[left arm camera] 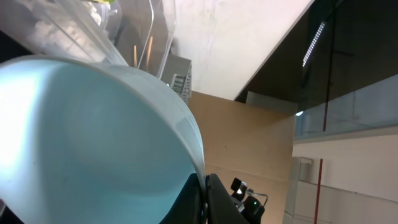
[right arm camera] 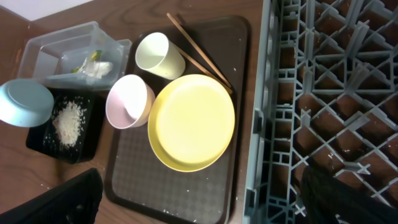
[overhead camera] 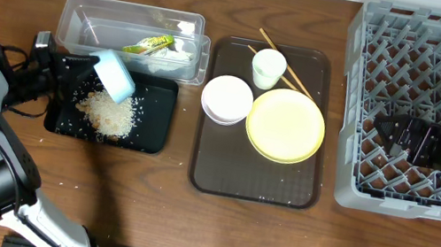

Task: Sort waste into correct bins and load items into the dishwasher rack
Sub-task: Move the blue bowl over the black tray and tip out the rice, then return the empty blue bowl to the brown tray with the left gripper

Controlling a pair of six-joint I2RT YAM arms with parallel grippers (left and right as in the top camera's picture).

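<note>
Far left, the left gripper (overhead camera: 86, 65) is clamped on the rim of the light blue bowl (overhead camera: 114, 76). It holds the bowl tipped on its side over the middle of the black tray's far edge. There's a pile of rice scraps (overhead camera: 106, 111) on that tray, right under the bowl, plus some stray grains around it.

Just behind the tray on the far side sits the clear tub (overhead camera: 85, 20), with the green-and-orange snack wrapper (overhead camera: 148, 43) and the crumpled white paper (overhead camera: 170, 57) inside.

In the middle is the brown serving tray (overhead camera: 231, 166). On it, the white bowl (overhead camera: 226, 99) touches the yellow plate (overhead camera: 285, 125). The white cup (overhead camera: 268, 67) is behind them, and the chopsticks (overhead camera: 293, 75) lie diagonal at the far edge.

On the right is the grey dishwasher rack (overhead camera: 413, 48), nothing loaded in it. The right gripper (overhead camera: 387, 133) hangs over it, fingers spread wide and holding nothing.
</note>
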